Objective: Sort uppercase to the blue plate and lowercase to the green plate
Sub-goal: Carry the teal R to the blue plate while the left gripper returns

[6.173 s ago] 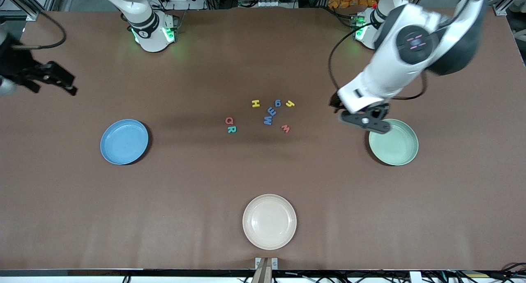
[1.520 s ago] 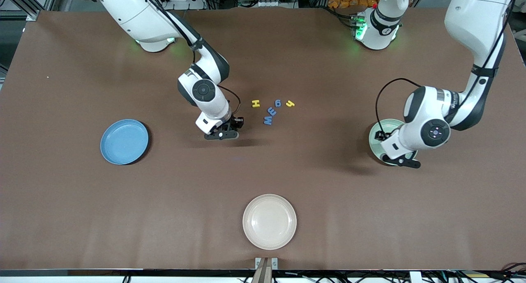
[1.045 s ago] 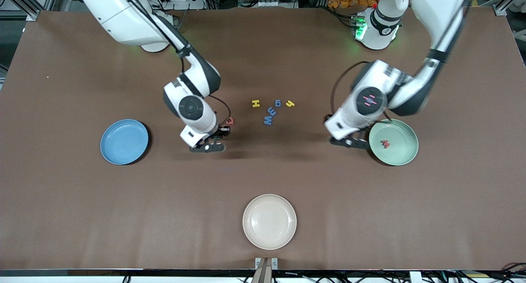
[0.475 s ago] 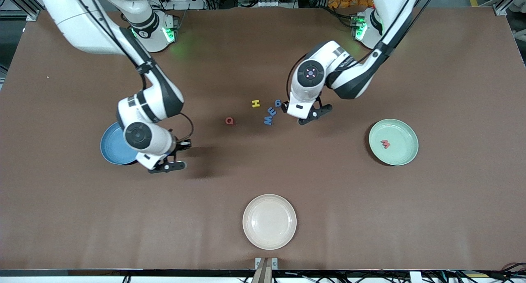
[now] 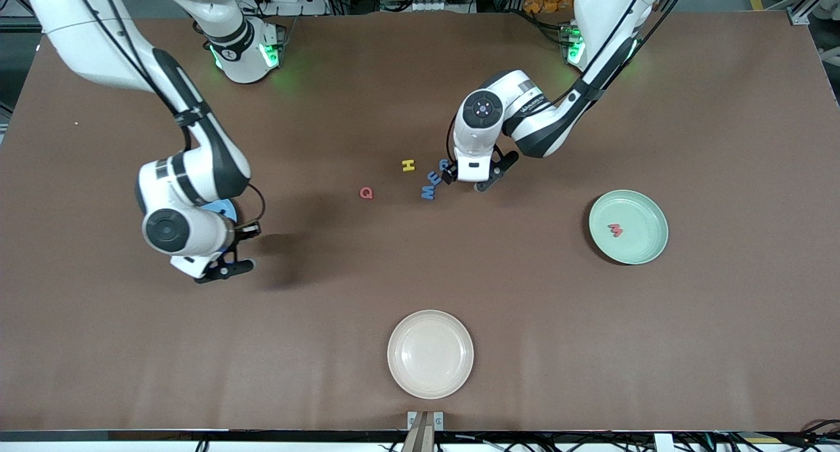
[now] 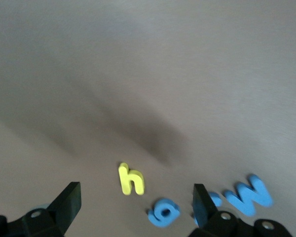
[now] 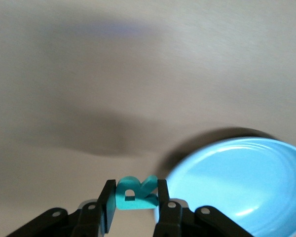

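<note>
A: Brown matting covers the whole table (image 5: 420, 275), with cables and rack frames along the edge where the arm bases stand.

B: Where is the right gripper (image 7: 133, 207)?

A: Up in the air by the rim of the blue plate (image 7: 241, 185). Its fingers (image 7: 107, 207) are closed on the green R (image 7: 134, 193), which lies flat between the two pads. In the front view the arm hides most of that plate (image 5: 226, 210), and the right gripper (image 5: 220, 268) hangs at the plate's edge toward the table's middle.

B: And the left gripper (image 6: 133, 217)?

A: Low over the cluster of letters at the table's middle, fingers (image 6: 69, 202) spread wide apart and holding nothing. The yellow h (image 6: 130, 179) lies flat on the table in the gap between them. The blue g (image 6: 164, 212) lies just beside it, closer to the other finger, and the blue W (image 6: 249, 194) lies outside that finger.

B: What shows from the front?

A: The left gripper (image 5: 474, 178) covers the yellow h. The blue W (image 5: 428, 191) and the blue E-like piece (image 5: 435, 178) lie just beside its fingers. The yellow H (image 5: 408, 166) and red Q (image 5: 366, 193) lie farther toward the right arm's end. The red m (image 5: 615, 229) lies in the green plate (image 5: 650, 242), well away from both pairs of fingers. A cream plate (image 5: 430, 373) sits nearest the front camera.
</note>
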Controlling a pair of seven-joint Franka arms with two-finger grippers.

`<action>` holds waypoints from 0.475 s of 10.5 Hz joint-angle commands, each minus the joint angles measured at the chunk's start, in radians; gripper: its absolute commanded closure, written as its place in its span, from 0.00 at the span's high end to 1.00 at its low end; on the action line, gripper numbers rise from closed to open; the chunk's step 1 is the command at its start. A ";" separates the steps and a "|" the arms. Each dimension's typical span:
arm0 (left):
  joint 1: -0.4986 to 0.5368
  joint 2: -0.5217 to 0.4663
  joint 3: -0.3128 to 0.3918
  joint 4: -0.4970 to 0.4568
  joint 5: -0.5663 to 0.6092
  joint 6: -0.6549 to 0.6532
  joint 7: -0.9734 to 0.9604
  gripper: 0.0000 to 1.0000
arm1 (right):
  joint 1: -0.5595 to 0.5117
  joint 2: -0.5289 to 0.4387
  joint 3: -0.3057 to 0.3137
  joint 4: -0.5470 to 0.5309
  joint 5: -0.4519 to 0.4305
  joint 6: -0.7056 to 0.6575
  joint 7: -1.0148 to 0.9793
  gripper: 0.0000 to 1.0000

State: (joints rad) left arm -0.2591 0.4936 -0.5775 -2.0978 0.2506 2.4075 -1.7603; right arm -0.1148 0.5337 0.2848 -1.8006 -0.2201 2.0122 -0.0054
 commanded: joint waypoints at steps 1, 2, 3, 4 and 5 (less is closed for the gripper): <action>-0.018 -0.021 -0.001 -0.062 0.071 0.064 -0.135 1.00 | -0.068 -0.027 0.016 -0.063 -0.016 0.000 -0.097 0.30; -0.029 -0.021 -0.001 -0.070 0.078 0.070 -0.168 1.00 | -0.089 -0.026 0.016 -0.089 -0.016 0.010 -0.117 0.30; -0.032 -0.023 -0.002 -0.086 0.097 0.111 -0.210 1.00 | -0.101 -0.024 0.016 -0.120 -0.016 0.040 -0.117 0.30; -0.031 -0.023 -0.004 -0.109 0.151 0.146 -0.246 1.00 | -0.103 -0.024 0.016 -0.147 -0.015 0.069 -0.117 0.31; -0.032 -0.018 -0.004 -0.114 0.186 0.154 -0.284 1.00 | -0.106 -0.021 0.017 -0.163 -0.013 0.091 -0.117 0.44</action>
State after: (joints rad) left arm -0.2914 0.4938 -0.5794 -2.1776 0.3785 2.5282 -1.9756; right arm -0.2025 0.5332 0.2846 -1.9122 -0.2203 2.0662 -0.1138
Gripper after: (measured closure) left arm 0.000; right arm 0.612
